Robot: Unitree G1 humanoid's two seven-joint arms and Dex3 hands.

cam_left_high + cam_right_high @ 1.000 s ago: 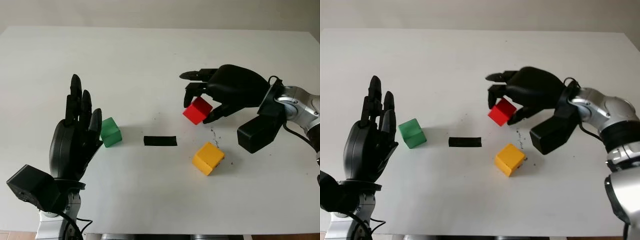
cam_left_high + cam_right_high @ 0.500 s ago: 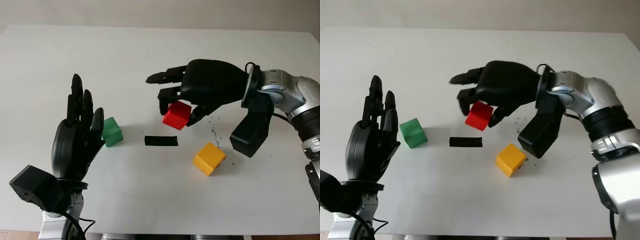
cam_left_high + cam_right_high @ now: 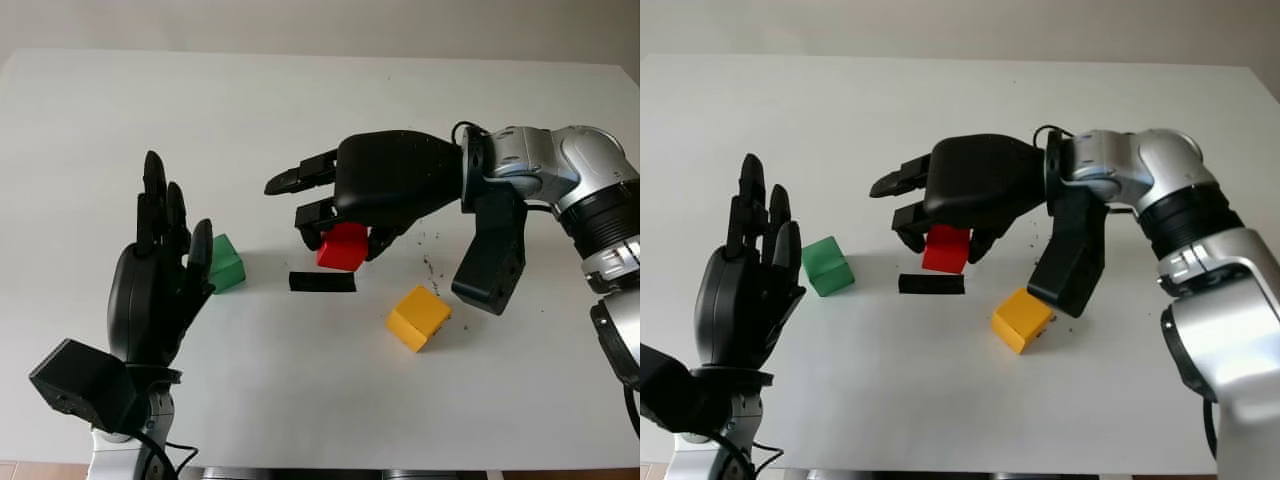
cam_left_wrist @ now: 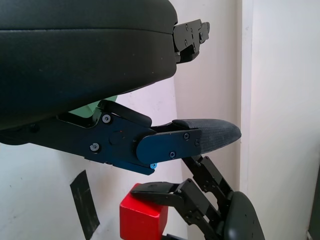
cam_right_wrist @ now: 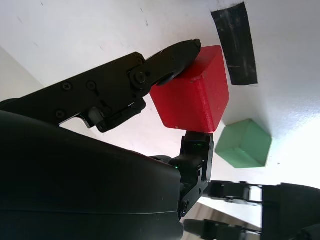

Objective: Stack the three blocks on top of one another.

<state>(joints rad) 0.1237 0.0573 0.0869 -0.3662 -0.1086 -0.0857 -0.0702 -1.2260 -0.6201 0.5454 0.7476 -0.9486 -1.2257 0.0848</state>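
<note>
Nearest you, at the bottom left of the head camera's picture, your left hand (image 3: 160,285) stands upright above the white table (image 3: 300,390), open and holding nothing, palm turned toward the middle of the table. Just beyond its fingertips the green block (image 3: 225,264) sits on the table, partly hidden behind the hand; whether the two touch cannot be told. To the right, at about the same depth, the yellow block (image 3: 418,317) rests alone on the table, turned at an angle, with a few dark specks (image 3: 432,268) scattered on the surface just past it. Between the green and yellow blocks a short strip of black tape (image 3: 322,282) lies flat on the table. Right behind and above that strip, your right hand (image 3: 345,215) reaches in from the right side with its silver forearm (image 3: 560,170) trailing toward the edge, and it pinches the red block (image 3: 343,246) between thumb and fingers. In the right wrist view, one finger (image 5: 170,60) presses on an upper corner of the red block (image 5: 192,97) while another grips it from the opposite side, with the tape strip and the green block (image 5: 245,145) on the table beyond. Two fingers of that hand point out toward the left, beyond the block, touching nothing. The far half of the table lies behind the hand.
</note>
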